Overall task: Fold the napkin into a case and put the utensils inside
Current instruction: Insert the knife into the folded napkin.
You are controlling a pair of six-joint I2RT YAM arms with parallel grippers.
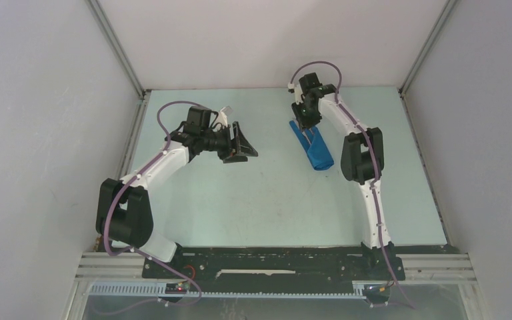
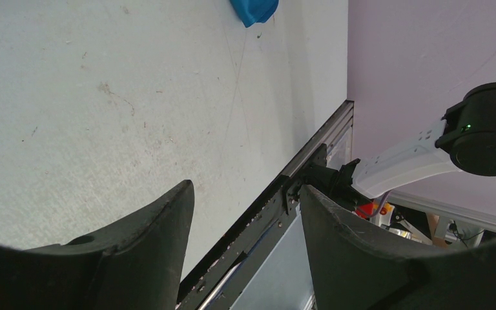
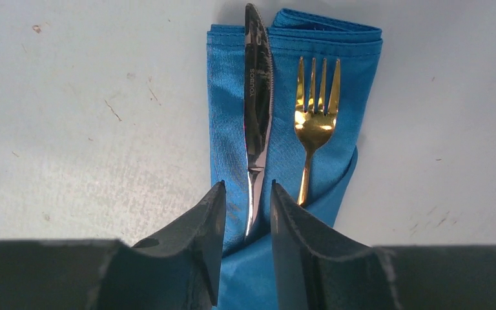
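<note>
On the pale bench (image 3: 71, 129), the bright blue cloth napkin case (image 3: 227, 97) holds the silvery steel knife (image 3: 257, 97) and gold metal fork (image 3: 315, 123), handles apparently tucked in. The right gripper (image 3: 248, 190) has its jaws apart astride the knife handle; lifting carelessly could drag it out. The left gripper (image 2: 245, 194) hangs jaws wide, holding nothing.
</note>
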